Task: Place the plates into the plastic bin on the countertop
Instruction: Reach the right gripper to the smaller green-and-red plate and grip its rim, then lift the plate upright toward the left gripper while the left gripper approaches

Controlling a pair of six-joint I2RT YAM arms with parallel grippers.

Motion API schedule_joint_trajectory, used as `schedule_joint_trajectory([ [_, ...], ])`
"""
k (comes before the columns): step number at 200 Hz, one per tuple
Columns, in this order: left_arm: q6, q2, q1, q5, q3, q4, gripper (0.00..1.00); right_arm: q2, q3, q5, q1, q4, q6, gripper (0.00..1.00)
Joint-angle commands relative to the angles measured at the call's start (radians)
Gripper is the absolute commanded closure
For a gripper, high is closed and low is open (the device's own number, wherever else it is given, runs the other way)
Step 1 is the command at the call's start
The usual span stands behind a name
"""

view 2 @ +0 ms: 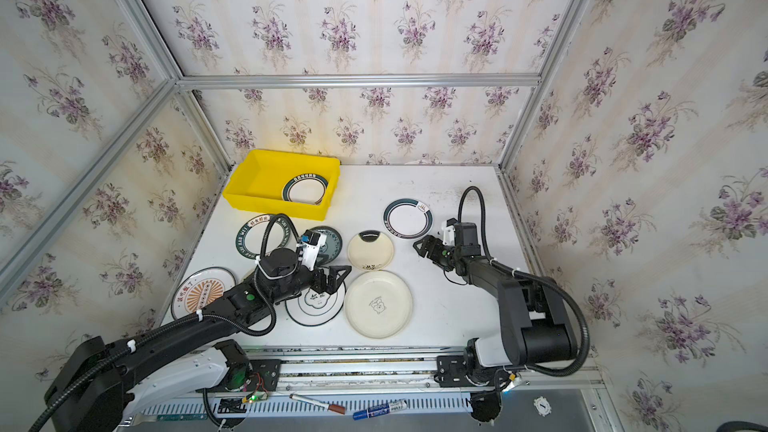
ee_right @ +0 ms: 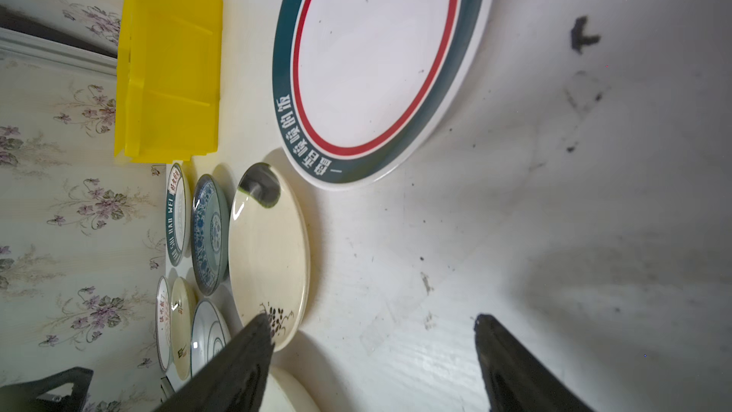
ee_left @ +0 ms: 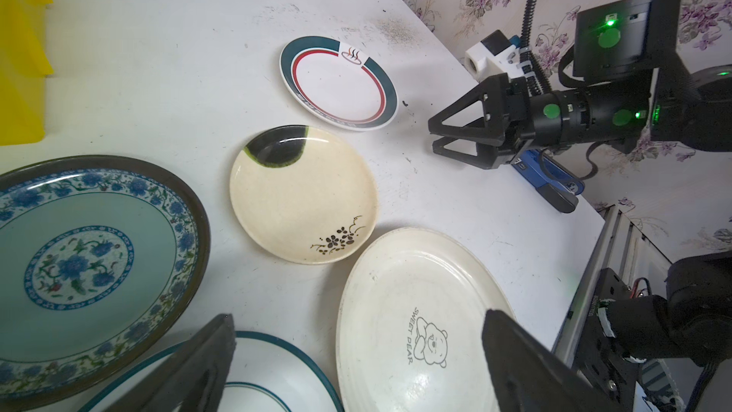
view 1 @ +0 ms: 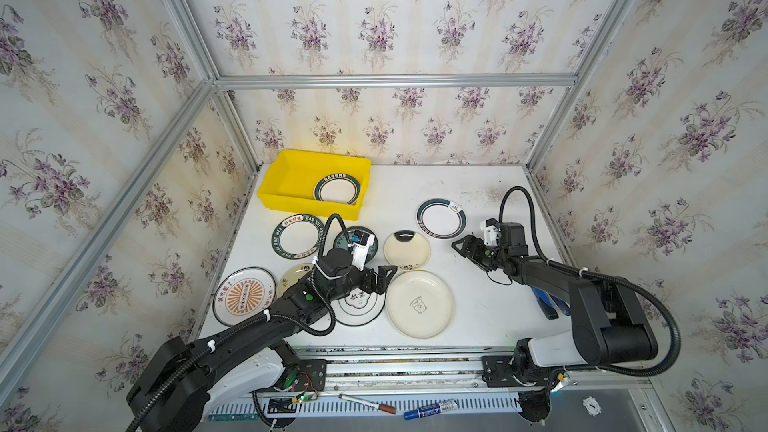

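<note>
The yellow plastic bin (view 1: 291,162) stands at the countertop's (view 1: 490,317) back left, with one green-rimmed plate (view 1: 337,189) in it. Several plates lie on the countertop: a green-and-red-rimmed one (view 1: 441,219), a cream one with a black patch (view 1: 406,250), a large cream bear plate (view 1: 419,304), a teal patterned one (ee_left: 91,255) and an orange sunburst one (view 1: 244,296). My left gripper (view 1: 384,279) hovers open over the bear plate's (ee_left: 416,311) edge and a thin-rimmed white plate (view 1: 359,311). My right gripper (view 1: 459,249) is open and empty, over bare countertop (ee_right: 396,291) beside the green-and-red-rimmed plate (ee_right: 376,57).
A blue and black tool (view 1: 548,305) lies on the countertop under the right arm. Another green-rimmed plate (view 1: 298,236) and a small cream plate (view 1: 293,274) sit by the left arm. Markers (view 1: 430,408) lie on the front rail. Wallpapered walls close in three sides.
</note>
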Motion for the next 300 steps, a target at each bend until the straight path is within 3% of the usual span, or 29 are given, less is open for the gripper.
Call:
schedule_joint_trajectory([
  [1, 0.014, -0.005, 0.001, -0.021, 0.009, -0.001, 0.00, 0.066, 0.046, 0.010, 0.000, 0.132, 0.051, 0.20],
  [73, 0.017, -0.035, 0.001, -0.048, 0.002, -0.013, 0.00, 0.215, 0.120, 0.105, -0.006, 0.204, 0.108, 0.30],
  [97, 0.015, -0.032, 0.001, -0.046, 0.004, -0.015, 0.00, 0.263, 0.122, 0.102, -0.014, 0.270, 0.139, 0.39],
  [123, 0.008, -0.025, 0.001, -0.048, 0.007, -0.018, 0.00, 0.321, 0.124, 0.085, -0.019, 0.337, 0.178, 0.59],
  [172, 0.008, -0.011, 0.001, -0.042, 0.013, -0.021, 0.00, 0.377, 0.090, 0.106, -0.036, 0.447, 0.218, 0.63],
  [205, 0.010, -0.005, 0.001, -0.045, 0.015, -0.022, 0.00, 0.404, 0.096, 0.115, -0.038, 0.463, 0.222, 0.81],
  [243, 0.012, -0.002, 0.001, -0.047, 0.017, -0.023, 0.00, 0.416, 0.110, 0.118, -0.046, 0.450, 0.221, 0.92],
  [273, 0.013, 0.013, 0.001, -0.045, 0.022, -0.026, 0.00, 0.419, 0.119, 0.124, -0.047, 0.444, 0.224, 1.00],
  [300, 0.013, 0.024, 0.001, -0.037, 0.027, -0.027, 0.00, 0.403, 0.115, 0.134, -0.052, 0.446, 0.242, 1.00],
])
